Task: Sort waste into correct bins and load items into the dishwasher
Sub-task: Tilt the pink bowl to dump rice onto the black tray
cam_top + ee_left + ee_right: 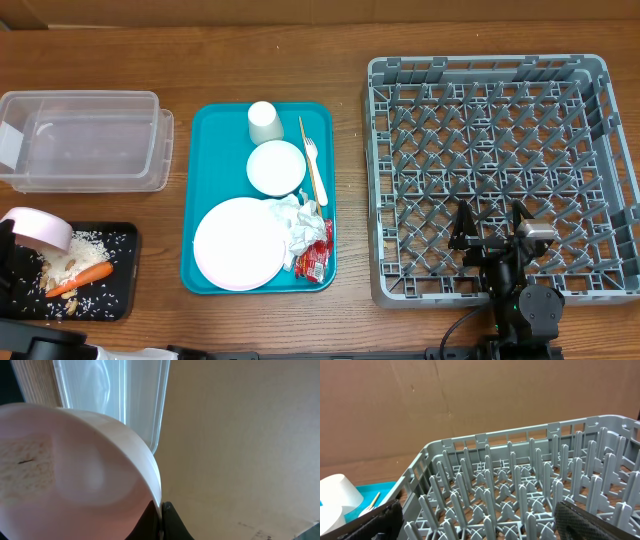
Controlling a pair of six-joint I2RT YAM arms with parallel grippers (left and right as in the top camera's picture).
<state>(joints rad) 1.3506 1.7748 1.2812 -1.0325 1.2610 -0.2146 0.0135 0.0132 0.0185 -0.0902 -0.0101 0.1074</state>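
At the left edge of the tabletop [300, 40], a pink bowl [37, 228] is being held tilted over the left end of the black tray [122, 300]. Its rim is being pinched by the left gripper [161, 516], which is clenched on it. Pale rice scraps [70, 262] and an orange carrot piece [82, 277] are lying in that tray, just beside and below the bowl. The clear tub [80, 140] is standing behind the tray.

Over the front part of the grey rack [480, 130], the right gripper [490, 232] is being held with its fingers spread wide and nothing between them. Whether the pegs are being touched cannot be told.

Between the bins and the rack, a teal tray [215, 150] is carrying a cup [265, 122], a small plate [276, 167], a large plate [238, 243], crumpled napkins [300, 222], a red wrapper [315, 258], a fork [314, 158] and a wooden stick [306, 145], all well apart from both grippers.

From overhead, the left gripper is being almost wholly hidden by the bowl and the frame edge. The grasp is being shown only by the left wrist view, where dark fingers [172, 522] are being pressed against the bowl's rim and the tub's wall is rising behind. The scraps in the tray are not being shown there. The rack's pegs are being shown from low down by the right wrist view, with the spread fingers [375, 520] at the bottom corners and the cup beyond the rack's left wall.
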